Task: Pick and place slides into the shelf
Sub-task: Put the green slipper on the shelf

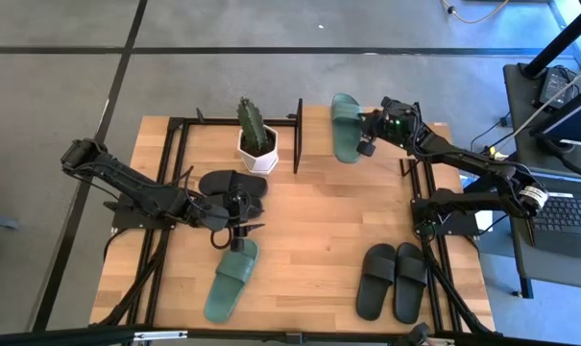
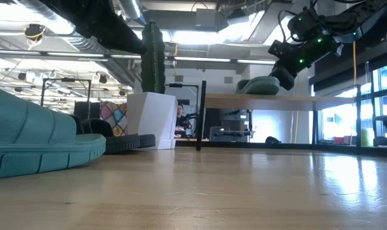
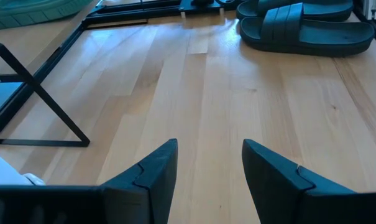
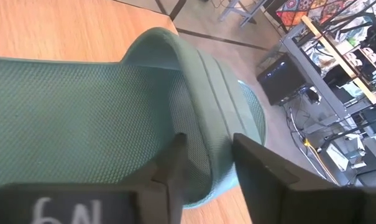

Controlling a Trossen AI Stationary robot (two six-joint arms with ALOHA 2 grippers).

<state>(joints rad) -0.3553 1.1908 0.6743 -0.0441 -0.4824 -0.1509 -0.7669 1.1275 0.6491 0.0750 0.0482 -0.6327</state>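
One sage-green slide [image 1: 346,127] lies sole-down on the shelf's wooden top board [image 2: 295,100] at the table's far edge. My right gripper [image 4: 206,165] is at that slide's side, open, one finger under its strap [image 4: 206,93] and one outside. A second green slide [image 1: 232,279] lies on the table near the front left. One black pair [image 1: 234,187] lies beside my left gripper [image 1: 240,231], which hangs open over bare wood. Another black pair [image 1: 391,281] lies at the front right. My right gripper comes in nearly level from the table's right, with the side wall of the green slide's strap [image 4: 215,146] in the gap between its parted fingers. I cannot tell whether either finger touches the strap. The slide rests flat on the shelf's top board.
A cactus in a white pot [image 1: 256,142] stands at the back, left of the shelf's black end post [image 1: 298,149]. Black metal frames [image 1: 165,192] run along both table sides. Bare wood lies in the table's middle [image 1: 328,221].
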